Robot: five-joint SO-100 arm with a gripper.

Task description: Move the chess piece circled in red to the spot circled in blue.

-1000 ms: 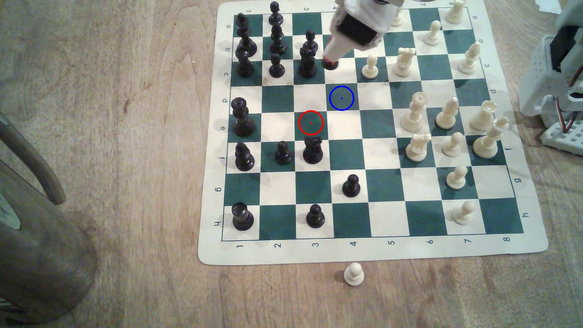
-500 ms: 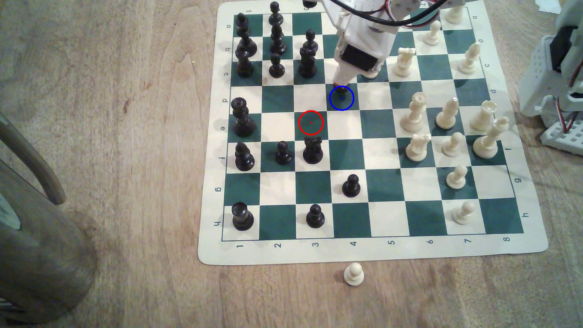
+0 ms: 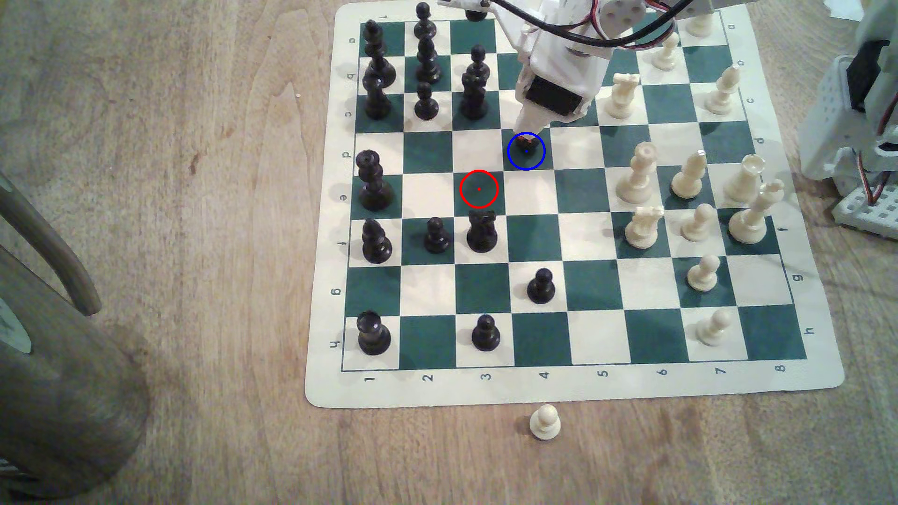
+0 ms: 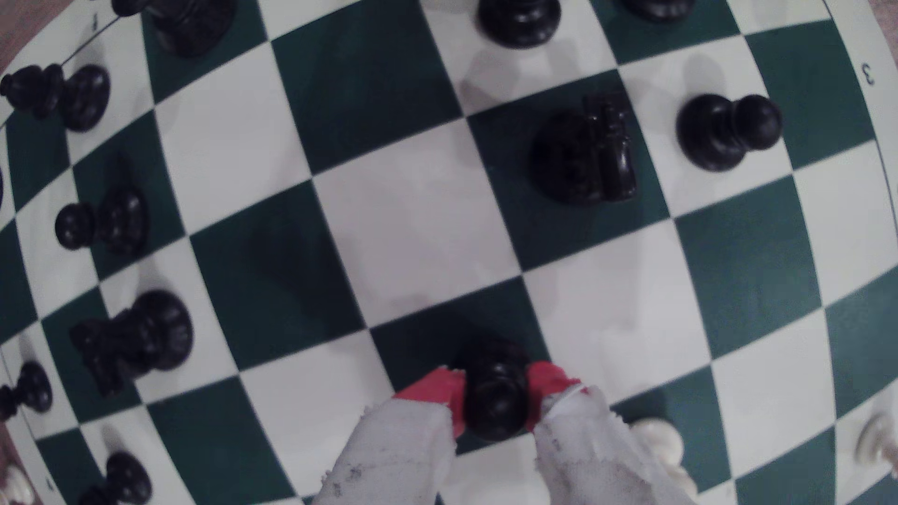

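On the wooden tabletop's chessboard (image 3: 573, 388), the hand (image 4: 495, 388) is clamped on the black pawn (image 4: 495, 393) right over the blue-circled square (image 3: 539, 162).

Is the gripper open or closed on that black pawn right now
Closed on it: in the wrist view the gripper has both red-tipped fingers pressed against the black pawn.

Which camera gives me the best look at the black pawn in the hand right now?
The wrist view. There the black pawn sits between the hand's red fingertips, over a dark green square. In the exterior view the arm covers most of the pawn; just a dark bit shows inside the blue circle.
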